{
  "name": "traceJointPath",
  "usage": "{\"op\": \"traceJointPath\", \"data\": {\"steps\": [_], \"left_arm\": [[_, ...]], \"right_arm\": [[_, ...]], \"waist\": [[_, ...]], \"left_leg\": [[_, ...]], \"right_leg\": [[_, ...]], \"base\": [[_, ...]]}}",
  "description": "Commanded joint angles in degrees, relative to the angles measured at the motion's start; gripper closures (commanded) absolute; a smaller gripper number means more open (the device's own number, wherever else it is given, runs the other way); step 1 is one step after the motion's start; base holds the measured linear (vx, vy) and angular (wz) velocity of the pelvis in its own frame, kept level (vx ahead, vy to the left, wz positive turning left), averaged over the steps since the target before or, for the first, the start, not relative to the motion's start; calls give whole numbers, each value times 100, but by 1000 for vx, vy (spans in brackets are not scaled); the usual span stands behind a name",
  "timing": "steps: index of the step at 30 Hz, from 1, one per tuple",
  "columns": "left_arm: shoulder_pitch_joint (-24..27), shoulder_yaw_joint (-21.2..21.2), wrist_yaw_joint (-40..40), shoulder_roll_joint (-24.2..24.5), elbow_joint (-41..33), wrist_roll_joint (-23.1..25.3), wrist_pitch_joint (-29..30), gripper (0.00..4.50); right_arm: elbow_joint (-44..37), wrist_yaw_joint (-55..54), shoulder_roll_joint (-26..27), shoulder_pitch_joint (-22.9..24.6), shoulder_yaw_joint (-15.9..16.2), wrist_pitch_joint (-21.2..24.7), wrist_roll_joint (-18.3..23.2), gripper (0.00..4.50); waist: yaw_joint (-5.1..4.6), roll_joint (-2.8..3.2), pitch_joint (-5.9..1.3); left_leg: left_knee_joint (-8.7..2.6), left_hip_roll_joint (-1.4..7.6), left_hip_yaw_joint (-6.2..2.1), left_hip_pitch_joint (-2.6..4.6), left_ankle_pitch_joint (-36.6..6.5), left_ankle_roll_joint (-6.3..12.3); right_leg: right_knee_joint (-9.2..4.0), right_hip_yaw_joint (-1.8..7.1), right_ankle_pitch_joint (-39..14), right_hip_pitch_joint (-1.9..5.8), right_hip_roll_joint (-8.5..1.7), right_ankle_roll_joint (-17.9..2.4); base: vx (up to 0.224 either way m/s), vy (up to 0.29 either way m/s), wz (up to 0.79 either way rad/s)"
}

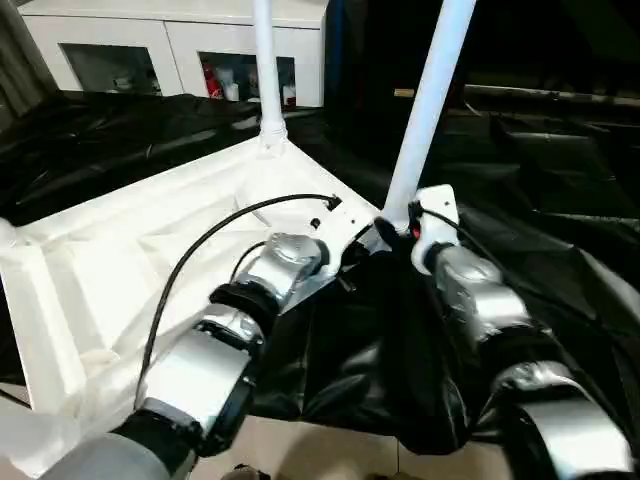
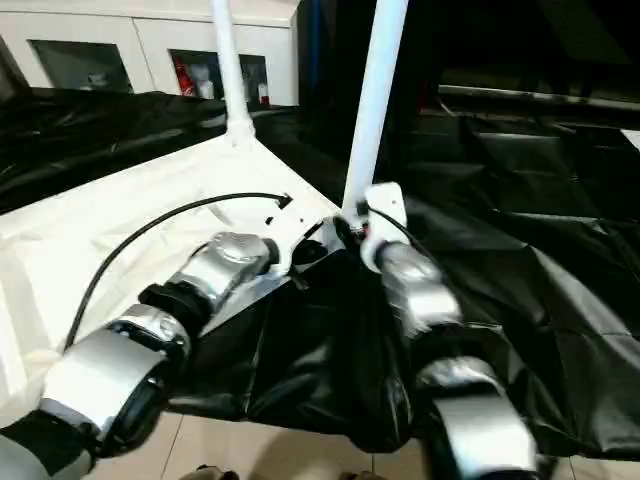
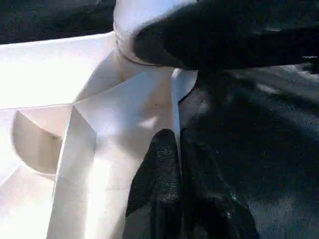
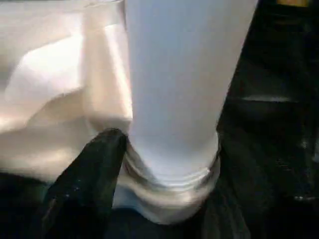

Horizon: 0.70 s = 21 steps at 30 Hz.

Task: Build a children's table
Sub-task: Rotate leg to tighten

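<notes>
At the near corner of the upturned tabletop, lying on black sheeting: right gripper grasping the base of a leaning leg at its socket, left gripper clenched against the tabletop's edge beside it. Risking cross-threading or popping out, judging by the tilt; possibly shifting the tabletop on slippery sheeting. Standing upright already, a second leg at the far corner.
</notes>
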Motion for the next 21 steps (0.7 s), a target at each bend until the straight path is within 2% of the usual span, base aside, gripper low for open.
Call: {"op": "traceJointPath", "data": {"steps": [1, 2, 4, 5, 6, 7, 10, 12, 15, 21], "left_arm": [[14, -49, -267, 191, -135, 25, -233, 450], [71, -111, -594, 274, -193, 28, -346, 450], [104, -148, -777, 332, -226, 37, -370, 450], [181, -222, -1166, 420, -318, 39, -501, 450], [231, -268, -1419, 472, -377, 37, -591, 450], [340, -348, -1945, 570, -541, -3, -743, 450], [534, -453, -2752, 743, -930, -137, -811, 450], [553, -476, -2818, 779, -982, -133, -811, 450], [611, -489, -2927, 857, -1108, -137, -831, 450], [750, -494, -3073, 927, -1354, -160, -775, 450]], "right_arm": [[-306, 552, -164, 157, 165, 48, -15, 104], [-687, 1068, -412, 406, 324, 29, 10, 104], [-892, 1342, -561, 543, 377, 35, 51, 104], [-1114, 1665, -752, 697, 439, 35, 110, 104], [-1235, 1850, -862, 782, 476, 29, 143, 104], [-1403, 2116, -1012, 899, 507, 51, 197, 104], [-1633, 2402, -1148, 1021, 495, 93, 302, 104], [-1674, 2451, -1164, 1032, 505, 92, 311, 104], [-1904, 2639, -1198, 1102, 557, 173, 334, 104], [-1848, 2666, -1188, 1088, 755, 117, 107, 104]], "waist": [[53, -84, -453], [51, -74, -456], [47, -79, -455], [59, -66, -450], [62, -80, -436], [74, -62, -445], [135, -55, -432], [185, -33, -420], [219, -46, -418], [251, -62, -442]], "left_leg": [[-351, 79, -29, 79, -976, 625], [-353, 78, -33, 80, -989, 638], [-349, 83, -33, 76, -1004, 658], [-353, 89, -31, 93, -1074, 659], [-356, 100, -32, 77, -1114, 675], [-353, 98, -30, 80, -1102, 666], [-366, 131, -13, 113, -1233, 592], [-390, 157, -16, 157, -1449, 466], [-405, 158, -19, 160, -1499, 384], [-390, 141, -23, 118, -1214, 377]], "right_leg": [[-365, 173, -612, 364, -276, -1338], [-364, 169, -610, 366, -273, -1359], [-349, 170, -595, 362, -272, -1401], [-377, 163, -686, 359, -274, -1421], [-374, 172, -759, 362, -281, -1435], [-375, 171, -788, 362, -282, -1436], [-389, 185, -987, 315, -281, -1470], [-397, 193, -1200, 279, -285, -1450], [-402, 201, -1285, 281, -295, -1393], [-354, 201, -1005, 302, -301, -1350]], "base": [[0, 0, 0], [0, 0, 0], [0, 0, 0], [0, 0, 0], [0, 0, 0], [0, 0, 0], [0, 0, 0], [0, 0, 0], [0, 0, 0], [0, 0, 0]]}}
